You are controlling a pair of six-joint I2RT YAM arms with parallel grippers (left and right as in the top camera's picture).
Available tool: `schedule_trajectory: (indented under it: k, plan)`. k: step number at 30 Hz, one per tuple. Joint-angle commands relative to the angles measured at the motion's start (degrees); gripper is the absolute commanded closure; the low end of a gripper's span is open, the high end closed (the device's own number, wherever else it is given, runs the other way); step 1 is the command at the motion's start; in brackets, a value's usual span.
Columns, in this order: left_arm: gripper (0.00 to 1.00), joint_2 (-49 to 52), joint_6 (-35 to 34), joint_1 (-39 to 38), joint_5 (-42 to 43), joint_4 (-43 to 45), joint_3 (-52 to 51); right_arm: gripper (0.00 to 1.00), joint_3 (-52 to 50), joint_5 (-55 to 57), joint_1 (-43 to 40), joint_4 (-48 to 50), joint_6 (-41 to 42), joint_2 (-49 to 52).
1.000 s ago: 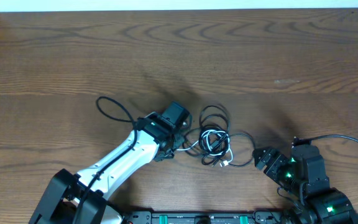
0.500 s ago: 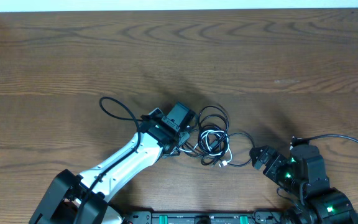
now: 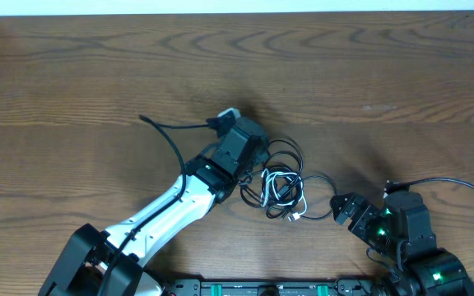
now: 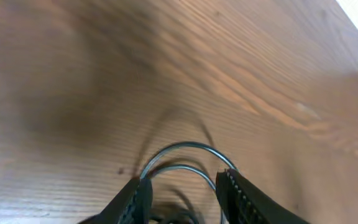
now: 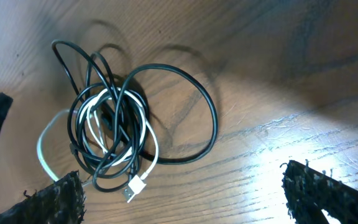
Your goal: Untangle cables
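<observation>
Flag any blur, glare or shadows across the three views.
Left wrist: soft all over, thin black cable loops and brown wooden table smeared, dark shadow at left. Right wrist: tangled bundle of black and white cables sharp, bright glare on table lower right. Overhead: evenly lit, faint shadows only.

Brown wood table (image 3: pixel 344 74), bold grain, shining softly just ahead of the right gripper (image 5: pixel 180 177). The black cables (image 5: pixel 191 106) look smooth, faintly glossy; the white cable (image 5: pixel 149 146) is smooth plastic. Its fingers (image 5: pixel 319 193) are matt black, rough-pitted. On the left gripper (image 4: pixel 184 183), pads (image 4: pixel 238 193) finely ridged.
</observation>
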Motion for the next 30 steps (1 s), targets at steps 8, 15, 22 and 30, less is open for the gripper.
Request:
schedule_trajectory:
  k: [8,15,22,30]
  plan:
    - [0.60,0.15,4.31,0.09,3.28,-8.04,-0.28,0.01,0.42,0.02,0.55,-0.07,-0.68,-0.24]
    - [0.50,-0.92,14.38,0.48,3.37,-10.71,0.07,0.01,0.42,0.02,0.55,-0.07,-0.68,-0.24]
    - [0.39,-10.99,21.88,3.78,3.52,-11.28,0.39,0.01,0.39,0.02,0.55,-0.07,-0.68,-0.24]
    - [0.31,-24.55,21.88,8.46,3.52,-11.34,0.37,0.01,0.39,0.02,0.55,-0.07,-0.68,-0.24]
